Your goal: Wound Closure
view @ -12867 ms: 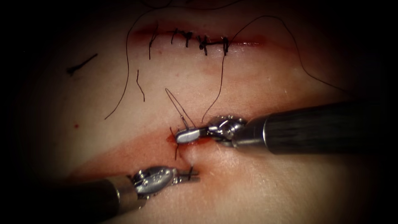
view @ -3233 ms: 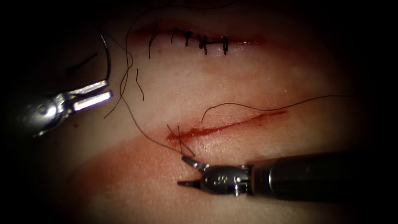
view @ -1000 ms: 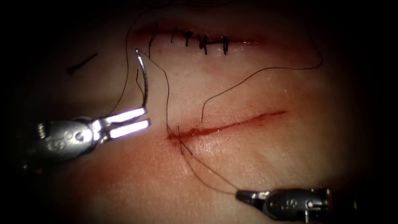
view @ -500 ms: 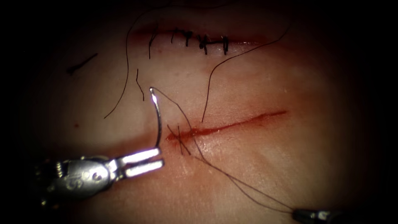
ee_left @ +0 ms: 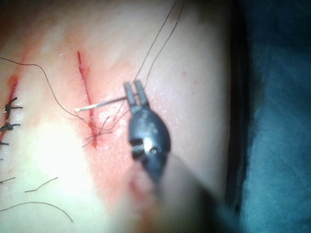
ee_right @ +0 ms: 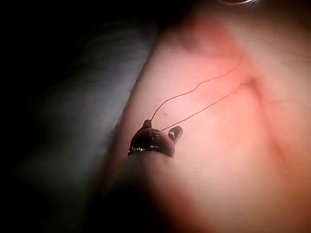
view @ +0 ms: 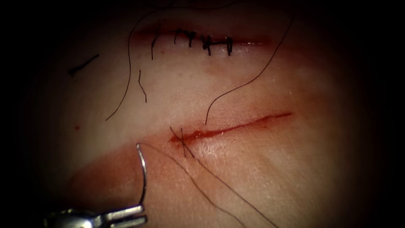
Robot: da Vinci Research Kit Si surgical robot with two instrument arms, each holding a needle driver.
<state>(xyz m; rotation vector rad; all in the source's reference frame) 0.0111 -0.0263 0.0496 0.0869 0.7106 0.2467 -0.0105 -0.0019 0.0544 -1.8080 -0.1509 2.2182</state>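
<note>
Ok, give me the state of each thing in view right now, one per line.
Left tool: jaws shut on the needle near its point.
Needle: free of the tissue, left of the open cut.
Right tool: holds the thread.
Thread: runs through the open cut's left end.
Open cut: unclosed apart from that.
Upper cut: stitched.

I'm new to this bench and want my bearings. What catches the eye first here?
The bright curved needle, free of the tissue, stands left of the open cut, gripped near its tip by the left claw. A stitched cut lies beyond, with thread trailing from the first stitch.
</note>
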